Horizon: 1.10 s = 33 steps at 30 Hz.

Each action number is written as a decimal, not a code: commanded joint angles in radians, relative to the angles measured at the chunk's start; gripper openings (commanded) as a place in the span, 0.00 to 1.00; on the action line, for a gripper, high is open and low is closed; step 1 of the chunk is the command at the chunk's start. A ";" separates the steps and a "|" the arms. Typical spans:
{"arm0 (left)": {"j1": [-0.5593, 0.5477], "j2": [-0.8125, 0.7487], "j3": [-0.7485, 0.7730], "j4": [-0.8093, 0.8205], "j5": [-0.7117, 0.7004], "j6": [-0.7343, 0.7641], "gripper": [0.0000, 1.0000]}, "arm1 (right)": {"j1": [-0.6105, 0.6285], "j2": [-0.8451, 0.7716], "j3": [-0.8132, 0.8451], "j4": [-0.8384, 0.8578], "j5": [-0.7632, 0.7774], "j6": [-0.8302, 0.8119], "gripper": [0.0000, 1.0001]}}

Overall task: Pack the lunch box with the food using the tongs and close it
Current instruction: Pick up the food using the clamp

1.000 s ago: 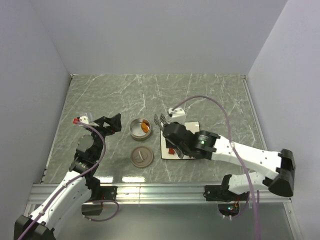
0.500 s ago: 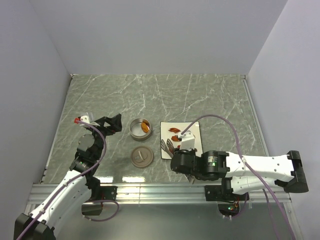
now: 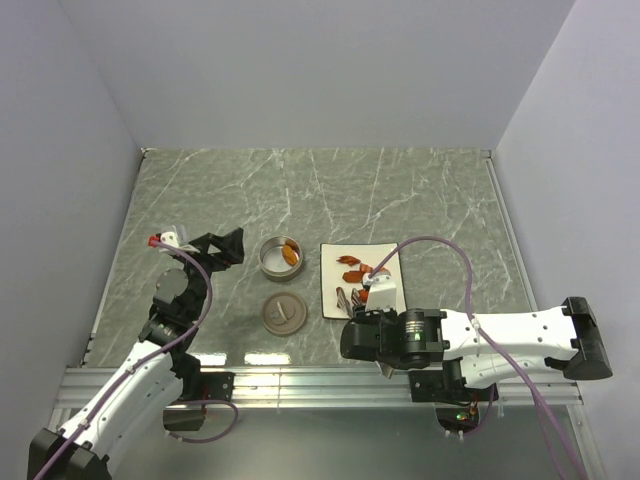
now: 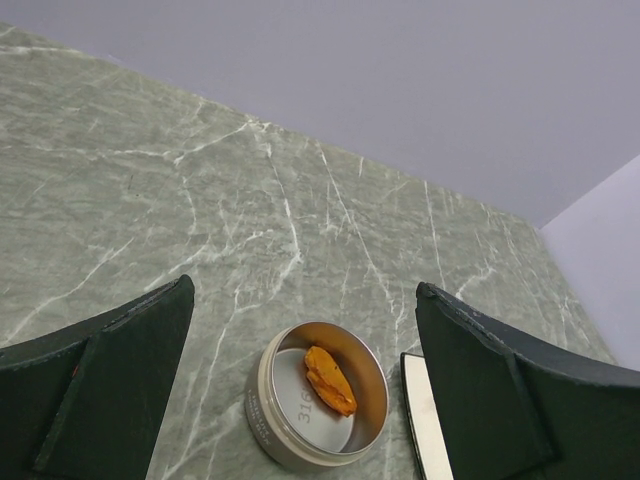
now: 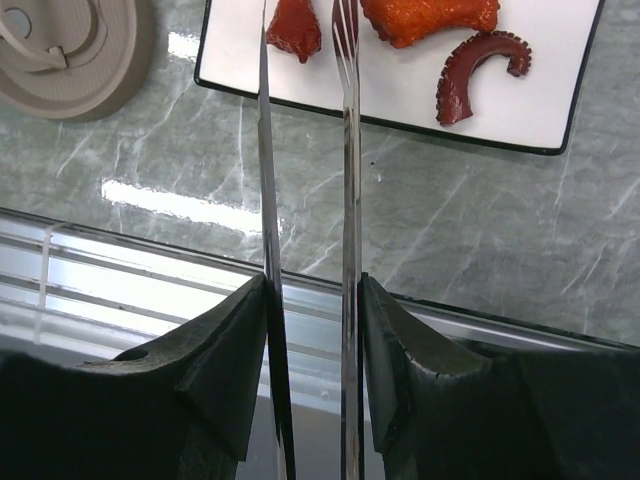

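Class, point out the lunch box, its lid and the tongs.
lunch box (image 4: 265, 415): left wrist view, outer wall.
lid (image 5: 110, 70): right wrist view, disc face.
tongs (image 5: 350, 180): right wrist view, one arm.

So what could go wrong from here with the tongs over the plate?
1. The tongs frame the red piece near the edge of the plate; a poor pinch could nudge it off.
2. The right tool grips only their thin arms, so they may twist.
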<state>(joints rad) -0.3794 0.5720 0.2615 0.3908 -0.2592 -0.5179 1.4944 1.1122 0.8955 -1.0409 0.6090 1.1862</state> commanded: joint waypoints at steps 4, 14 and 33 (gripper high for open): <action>-0.003 -0.023 -0.005 0.029 0.015 -0.011 1.00 | 0.007 0.006 -0.009 0.008 0.054 0.032 0.48; -0.003 -0.021 -0.005 0.025 0.017 -0.011 0.99 | 0.007 0.037 -0.029 0.093 0.021 -0.026 0.51; -0.003 -0.047 -0.011 0.017 0.021 -0.014 0.99 | 0.004 0.103 0.012 0.090 0.024 -0.056 0.33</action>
<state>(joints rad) -0.3794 0.5373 0.2523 0.3840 -0.2577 -0.5182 1.4944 1.1965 0.8646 -0.9463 0.5957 1.1278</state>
